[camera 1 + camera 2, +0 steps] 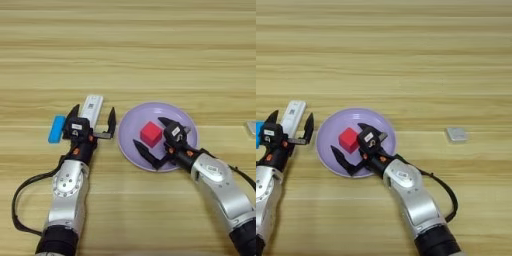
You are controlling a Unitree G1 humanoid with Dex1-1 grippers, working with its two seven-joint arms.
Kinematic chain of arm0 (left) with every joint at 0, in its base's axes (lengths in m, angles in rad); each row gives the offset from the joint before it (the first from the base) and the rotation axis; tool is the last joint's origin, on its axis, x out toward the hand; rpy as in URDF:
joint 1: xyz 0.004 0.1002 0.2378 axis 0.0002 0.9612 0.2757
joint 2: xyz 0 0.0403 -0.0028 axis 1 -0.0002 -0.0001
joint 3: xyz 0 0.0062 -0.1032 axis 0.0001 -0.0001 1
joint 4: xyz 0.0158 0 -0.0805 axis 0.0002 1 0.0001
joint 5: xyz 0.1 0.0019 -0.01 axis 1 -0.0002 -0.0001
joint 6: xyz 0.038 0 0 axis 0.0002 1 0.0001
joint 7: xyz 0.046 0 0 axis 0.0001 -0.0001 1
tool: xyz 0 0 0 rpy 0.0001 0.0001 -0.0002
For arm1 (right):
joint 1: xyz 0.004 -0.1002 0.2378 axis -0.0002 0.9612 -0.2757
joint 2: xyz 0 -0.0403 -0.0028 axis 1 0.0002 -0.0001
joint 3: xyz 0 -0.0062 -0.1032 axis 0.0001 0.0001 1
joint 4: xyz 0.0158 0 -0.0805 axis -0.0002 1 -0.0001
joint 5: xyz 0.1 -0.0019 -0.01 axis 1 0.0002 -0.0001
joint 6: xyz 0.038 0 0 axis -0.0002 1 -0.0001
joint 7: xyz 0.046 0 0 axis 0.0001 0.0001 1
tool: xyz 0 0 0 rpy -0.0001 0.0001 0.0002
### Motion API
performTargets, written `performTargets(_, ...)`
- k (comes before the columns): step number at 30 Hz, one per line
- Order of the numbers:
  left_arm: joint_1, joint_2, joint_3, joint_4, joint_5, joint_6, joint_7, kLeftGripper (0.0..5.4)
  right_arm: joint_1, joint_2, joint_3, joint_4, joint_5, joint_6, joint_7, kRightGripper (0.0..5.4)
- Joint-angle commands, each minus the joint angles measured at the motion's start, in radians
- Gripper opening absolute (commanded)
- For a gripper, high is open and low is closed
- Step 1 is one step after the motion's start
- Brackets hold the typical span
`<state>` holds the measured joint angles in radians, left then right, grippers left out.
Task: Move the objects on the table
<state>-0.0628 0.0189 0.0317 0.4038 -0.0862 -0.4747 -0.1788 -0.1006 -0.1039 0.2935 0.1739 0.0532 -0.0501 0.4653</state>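
Right gripper [353,146], fingers spread, flanks the red cube [348,139] on the purple plate [326,135]; left gripper [93,117], fingers spread, straddles the white stick [92,106].

We reach both arms forward from the near edge: our left hand [92,116] points straight ahead, fingers spread wide; our right hand [150,136] angles inward left, fingers also apart

- We see a light wooden desk [150,50] with plank grain running across the view — it fills the whole view.
- On it lies a round lilac plate [129,131], near the middle.
- Left of the plate we find a long white stick [93,106], and a small blue block [56,129] just left of it.
- Well to the right — a pale grey square block [456,134].
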Motion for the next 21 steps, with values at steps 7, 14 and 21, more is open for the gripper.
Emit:
performTargets(7, 0.006, -0.001, -0.004, -0.005, 0.008, 0.014, 0.007, 5.4, -0.011, 0.003, -0.009, 0.016, -0.016, 0.0, -0.005, 4.61)
performTargets(14, 0.01, -0.002, -0.006, -0.007, 0.01, 0.014, 0.01, 5.4, -0.006, 0.002, -0.014, 0.011, -0.016, 0.002, -0.003, 3.86)
performTargets(21, 0.009, -0.002, -0.005, -0.005, 0.01, 0.014, 0.011, 5.4, -0.004, 0.001, -0.016, 0.002, -0.017, 0.009, -0.005, 2.98)
